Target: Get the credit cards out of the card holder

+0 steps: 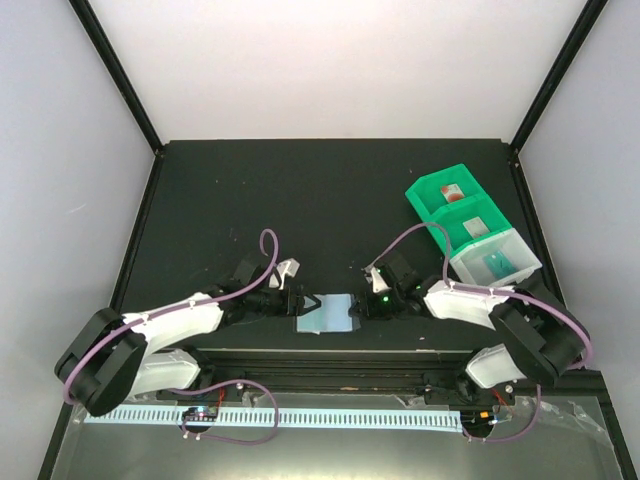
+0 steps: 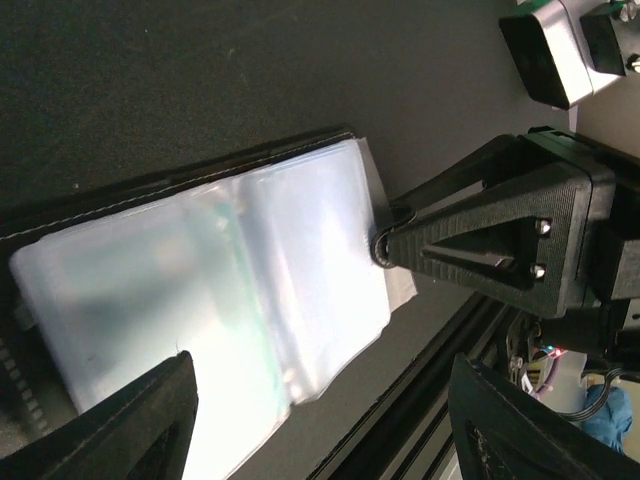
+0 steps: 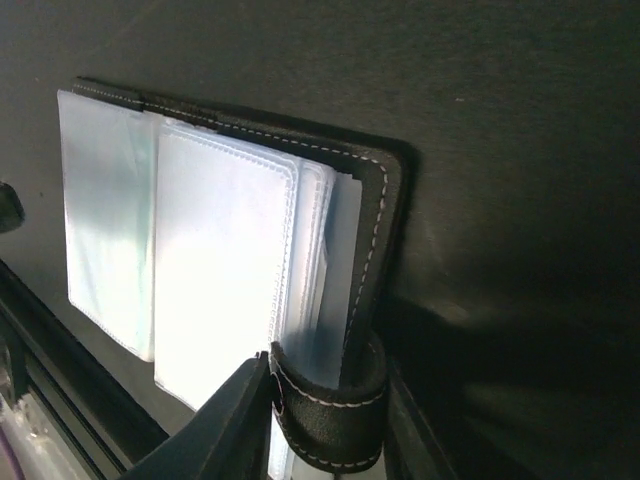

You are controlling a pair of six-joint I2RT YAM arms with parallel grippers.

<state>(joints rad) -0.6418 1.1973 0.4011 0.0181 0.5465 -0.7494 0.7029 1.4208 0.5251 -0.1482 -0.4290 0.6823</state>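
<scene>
Card holder point(image 1: 327, 313) lies open, flat on the black table point(image 1: 300, 190) close to the near edge, directly between both grippers. Its long axis runs L-R along that edge. L gripper point(image 1: 297, 303) is at its left end with jaws wide and nothing held. R gripper point(image 1: 365, 303) is at its right end, jaws narrow, and I judge it pinched on the clasp tab point(image 3: 330, 415), pinning the holder. Outer cover is black, leather-like, with pale stitching. Inside are glossy translucent sleeves point(image 3: 220, 250), thin and floppy, stacked like pages. A faint green tint in one sleeve may be a card; I cannot confirm. A red card point(image 1: 455, 192) sits in the green bin tray point(image 1: 425, 195) and a teal card point(image 1: 497, 263) in the clear tray point(image 1: 470, 268), both well apart to the far right. L arm is free, so next pick approaches from the left, along the axis
</scene>
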